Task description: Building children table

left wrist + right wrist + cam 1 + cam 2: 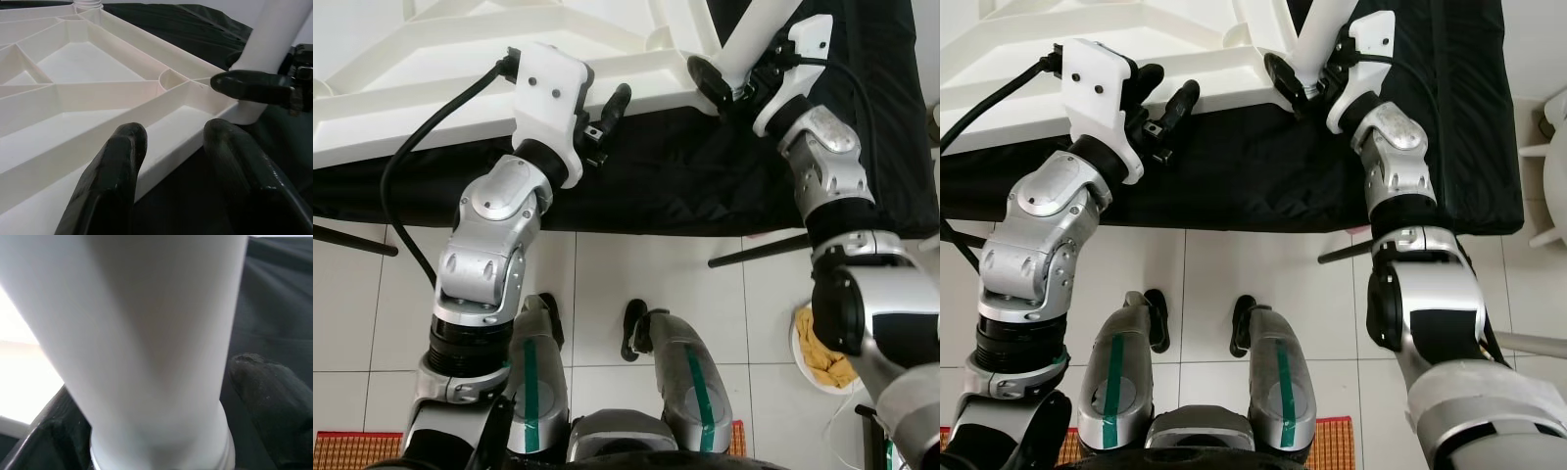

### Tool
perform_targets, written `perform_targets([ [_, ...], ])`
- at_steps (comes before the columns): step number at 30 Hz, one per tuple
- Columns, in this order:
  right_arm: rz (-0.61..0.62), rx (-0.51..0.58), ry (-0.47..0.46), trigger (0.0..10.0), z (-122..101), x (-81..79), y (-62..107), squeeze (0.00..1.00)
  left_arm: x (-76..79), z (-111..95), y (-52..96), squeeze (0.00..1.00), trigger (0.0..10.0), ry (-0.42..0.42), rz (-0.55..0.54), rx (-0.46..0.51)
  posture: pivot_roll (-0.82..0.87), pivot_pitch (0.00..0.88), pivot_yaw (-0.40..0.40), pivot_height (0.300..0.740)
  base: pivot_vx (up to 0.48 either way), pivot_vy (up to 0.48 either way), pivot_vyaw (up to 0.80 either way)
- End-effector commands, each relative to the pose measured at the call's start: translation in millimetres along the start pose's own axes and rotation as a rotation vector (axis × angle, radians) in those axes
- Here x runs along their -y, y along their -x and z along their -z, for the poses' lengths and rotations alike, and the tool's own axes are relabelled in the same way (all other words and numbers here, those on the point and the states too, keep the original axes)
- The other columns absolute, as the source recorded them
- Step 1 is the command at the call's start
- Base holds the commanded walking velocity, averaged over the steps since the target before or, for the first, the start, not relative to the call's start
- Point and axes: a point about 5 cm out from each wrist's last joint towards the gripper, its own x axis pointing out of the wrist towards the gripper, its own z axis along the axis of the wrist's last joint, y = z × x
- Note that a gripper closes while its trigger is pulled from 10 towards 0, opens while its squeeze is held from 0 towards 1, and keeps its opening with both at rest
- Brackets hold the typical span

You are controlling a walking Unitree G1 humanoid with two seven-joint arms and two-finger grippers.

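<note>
Tabletop (440, 59) lies underside up on the black-draped surface (705, 186); our right gripper (729, 86), fingers clamped on a white leg (754, 34), has it at the near corner socket; left gripper (597, 117), fingers apart, straddles the rim; seating unconfirmed, other legs likely remain.

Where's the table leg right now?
The leg stands at the near right corner of the upturned tabletop, with the right gripper clamped round its base.
</note>
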Motion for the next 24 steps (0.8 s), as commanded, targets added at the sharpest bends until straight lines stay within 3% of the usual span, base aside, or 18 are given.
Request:
perform_targets([
  [1, 0.054, -0.007, -0.015, 10.0, 3.6, 5.5, 2.6, 0.0, 8.1, 1.5, 2.6, 0.0, 10.0, 0.002, 0.103, -0.014, 0.13, 0.267, -0.101, 0.74, 0.0, 0.0, 0.0],
  [11, 0.141, 0.133, -0.09, 10.0, -8.5, 4.6, -5.3, 0.0, 7.0, -1.8, 3.7, 0.0, 10.0, -0.014, 0.104, -0.014, 0.14, 0.254, -0.099, 0.74, 0.0, 0.0, 0.0],
  [17, 0.12, 0.23, -0.129, 10.0, -7.0, -3.7, 3.7, 0.0, 1.6, 0.8, 2.1, 0.0, 10.0, 0.015, 0.091, -0.011, 0.12, 0.226, -0.094, 0.74, 0.0, 0.0, 0.0],
  [24, 0.096, 0.27, -0.126, 10.0, -4.5, -13.8, 14.4, 0.0, -1.7, 1.8, -4.8, 0.0, 10.0, 0.031, 0.094, 0.002, 0.09, 0.193, -0.084, 0.74, 0.0, 0.0, 0.0],
])
